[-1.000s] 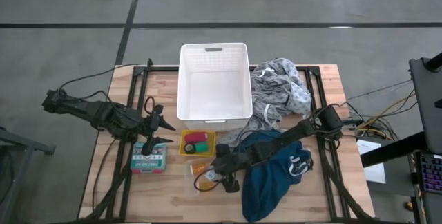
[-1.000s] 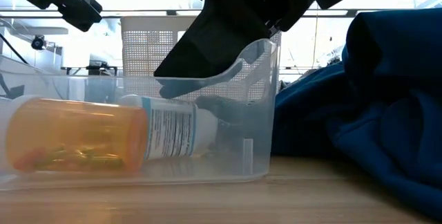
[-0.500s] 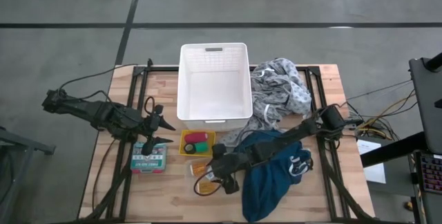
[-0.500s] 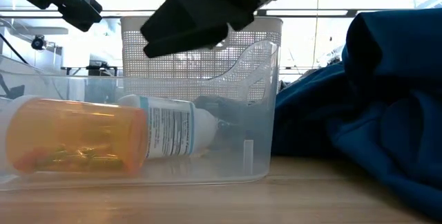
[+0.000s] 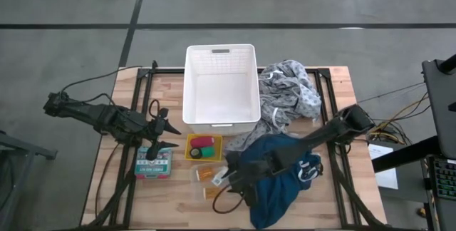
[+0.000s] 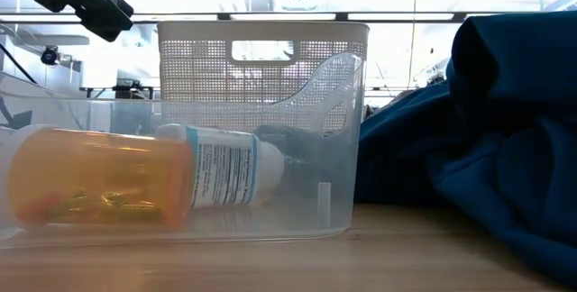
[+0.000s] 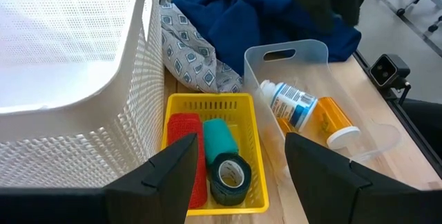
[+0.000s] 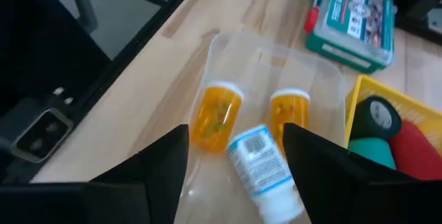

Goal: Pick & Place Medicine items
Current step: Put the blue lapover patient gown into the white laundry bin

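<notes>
Your right gripper [image 8: 235,175], fingers apart and empty, above clear bin [image 8: 324,79]; second orange bottle [image 8: 289,117] perhaps half-hidden behind white labelled bottle [image 8: 266,172].

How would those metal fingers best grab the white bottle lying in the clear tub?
Probably across its labelled middle, coming straight down from above. The white bottle lies on its side in the clear tub between two orange pill bottles, so only its top side is free, and the round body suits fingers either side.
</notes>
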`<control>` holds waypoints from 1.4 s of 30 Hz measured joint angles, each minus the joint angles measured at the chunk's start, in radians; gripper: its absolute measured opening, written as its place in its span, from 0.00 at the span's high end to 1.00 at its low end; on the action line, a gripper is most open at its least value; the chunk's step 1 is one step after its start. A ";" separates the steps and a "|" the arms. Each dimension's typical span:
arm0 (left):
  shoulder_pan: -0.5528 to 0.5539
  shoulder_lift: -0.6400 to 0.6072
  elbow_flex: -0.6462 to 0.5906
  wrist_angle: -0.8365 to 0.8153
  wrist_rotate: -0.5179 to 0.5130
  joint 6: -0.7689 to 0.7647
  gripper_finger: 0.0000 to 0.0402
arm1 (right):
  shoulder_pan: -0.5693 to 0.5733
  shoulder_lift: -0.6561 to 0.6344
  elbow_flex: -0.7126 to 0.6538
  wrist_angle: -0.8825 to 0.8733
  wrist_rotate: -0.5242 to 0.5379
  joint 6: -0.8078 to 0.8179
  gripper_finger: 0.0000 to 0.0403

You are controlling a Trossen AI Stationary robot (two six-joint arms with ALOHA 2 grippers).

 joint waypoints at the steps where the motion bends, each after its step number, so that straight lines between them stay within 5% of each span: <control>1: 0.000 0.000 0.000 0.000 0.000 0.000 0.44 | 0.001 -0.010 0.000 -0.020 -0.001 0.006 0.43; 23: 0.000 0.000 0.000 -0.002 0.000 0.000 0.44 | 0.014 -0.182 -0.001 -0.253 0.053 0.245 0.44; 42: 0.000 0.000 0.000 -0.002 0.000 0.000 0.44 | 0.012 -0.407 -0.001 -0.629 0.057 0.087 0.44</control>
